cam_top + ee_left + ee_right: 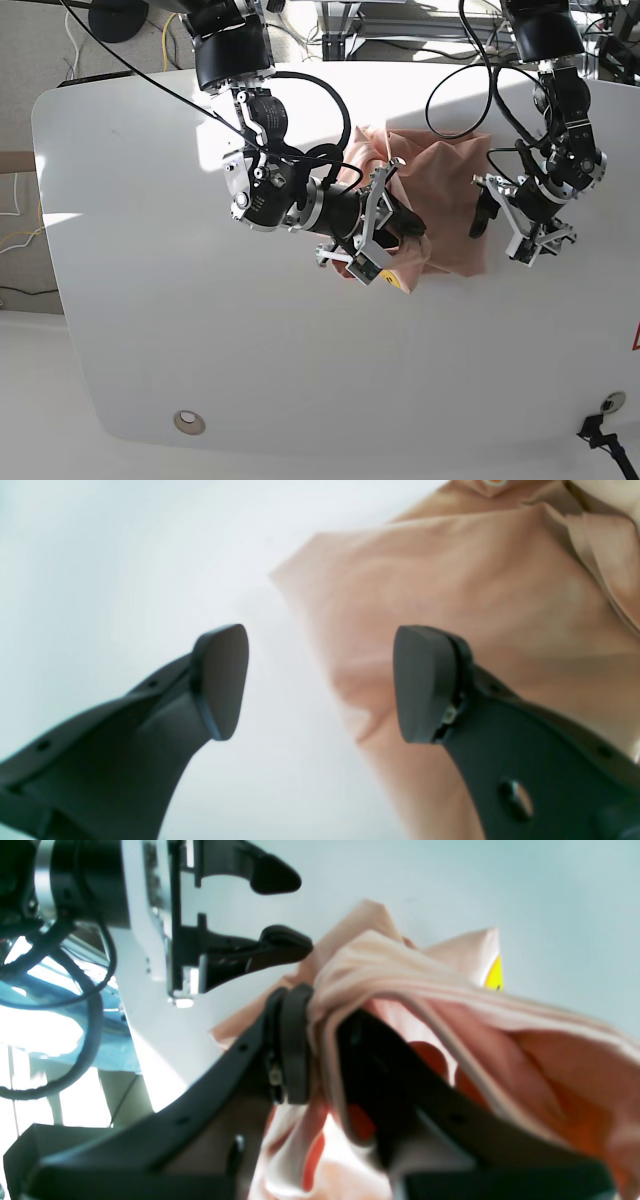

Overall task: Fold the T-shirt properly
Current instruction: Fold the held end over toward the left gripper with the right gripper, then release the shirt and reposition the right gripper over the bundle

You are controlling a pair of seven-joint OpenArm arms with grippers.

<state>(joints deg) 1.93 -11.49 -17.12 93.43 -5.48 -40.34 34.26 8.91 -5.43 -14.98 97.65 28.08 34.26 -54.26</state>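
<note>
The salmon-pink T-shirt (445, 190) lies bunched near the back middle of the white table (180, 300). My right gripper (405, 226) is shut on a thick gathered fold of it, and the wrist view shows fabric (450, 1005) pinched between the black fingers of that gripper (322, 1032). A bit of yellow print (495, 975) shows at the cloth's edge. My left gripper (500, 232) hovers at the shirt's right edge, open. In its wrist view this gripper (322, 685) holds nothing, one finger (425, 680) over the shirt (450, 580) and the other over bare table.
Black cables (450, 90) hang from both arms over the back of the table. A small round fitting (187, 422) sits in the table near its front left corner. The table's back edge (630, 200) runs behind the left arm.
</note>
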